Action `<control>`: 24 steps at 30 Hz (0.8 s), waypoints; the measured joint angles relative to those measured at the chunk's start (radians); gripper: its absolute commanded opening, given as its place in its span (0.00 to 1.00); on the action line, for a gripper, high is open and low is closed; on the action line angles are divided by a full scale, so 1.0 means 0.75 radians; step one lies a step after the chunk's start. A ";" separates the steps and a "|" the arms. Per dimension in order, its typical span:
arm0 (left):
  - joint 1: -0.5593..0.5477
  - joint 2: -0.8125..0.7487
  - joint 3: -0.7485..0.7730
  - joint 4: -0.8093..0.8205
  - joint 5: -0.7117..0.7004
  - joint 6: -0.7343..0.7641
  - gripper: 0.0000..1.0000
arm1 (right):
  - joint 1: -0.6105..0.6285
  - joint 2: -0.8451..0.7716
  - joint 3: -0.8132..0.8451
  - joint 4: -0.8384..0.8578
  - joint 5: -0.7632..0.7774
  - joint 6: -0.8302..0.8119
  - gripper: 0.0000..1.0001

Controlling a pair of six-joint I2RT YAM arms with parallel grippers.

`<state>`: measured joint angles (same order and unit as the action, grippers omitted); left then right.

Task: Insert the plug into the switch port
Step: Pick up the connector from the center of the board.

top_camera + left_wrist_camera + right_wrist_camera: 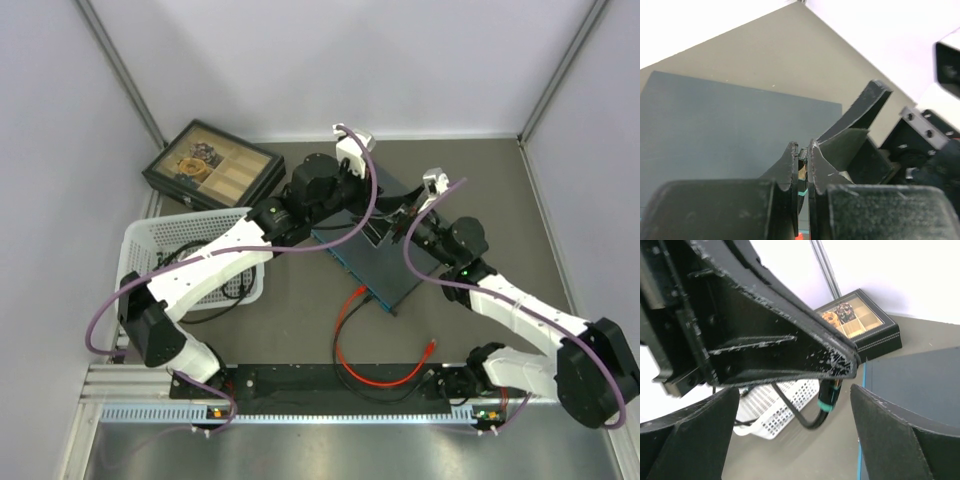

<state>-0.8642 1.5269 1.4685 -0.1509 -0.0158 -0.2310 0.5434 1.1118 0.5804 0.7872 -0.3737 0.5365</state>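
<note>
The switch lies at the table's middle, a flat dark blue-grey box with a thin teal edge. My left gripper hovers over it, shut on the plug, a small black connector with a teal band whose black cable loops down toward the basket. My right gripper faces the left one from close by, open wide, its fingers on either side of the plug without touching it. In the top view both grippers meet above the switch, left gripper, right gripper, and the plug is hidden.
A red cable curls on the table in front, one end at the switch's near edge. A white basket with black cables stands left. A black compartmented tray box sits at the back left.
</note>
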 measured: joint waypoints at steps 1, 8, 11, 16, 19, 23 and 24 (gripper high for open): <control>0.001 0.000 -0.005 0.009 0.001 -0.016 0.00 | 0.000 0.016 0.000 0.025 0.005 0.010 0.75; 0.000 -0.024 -0.034 0.048 0.010 -0.060 0.16 | -0.002 0.113 0.000 0.118 0.014 0.069 0.03; -0.003 -0.077 -0.074 0.052 -0.018 -0.042 0.49 | 0.001 0.108 0.000 0.105 0.012 0.069 0.00; -0.007 -0.219 -0.189 0.053 -0.130 0.061 0.90 | -0.030 0.014 0.000 0.003 0.022 0.028 0.00; -0.004 -0.349 -0.290 0.047 -0.201 0.156 0.99 | -0.099 -0.055 0.000 -0.073 0.033 0.007 0.00; -0.002 -0.524 -0.421 -0.005 -0.303 0.285 0.99 | -0.215 -0.106 0.006 -0.172 0.044 -0.006 0.00; -0.002 -0.562 -0.448 -0.032 -0.322 0.311 0.99 | -0.237 -0.111 0.007 -0.199 0.044 -0.011 0.00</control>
<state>-0.8658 1.1057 1.1328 -0.1749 -0.2577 0.0025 0.3660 1.0286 0.5858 0.6380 -0.3405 0.5282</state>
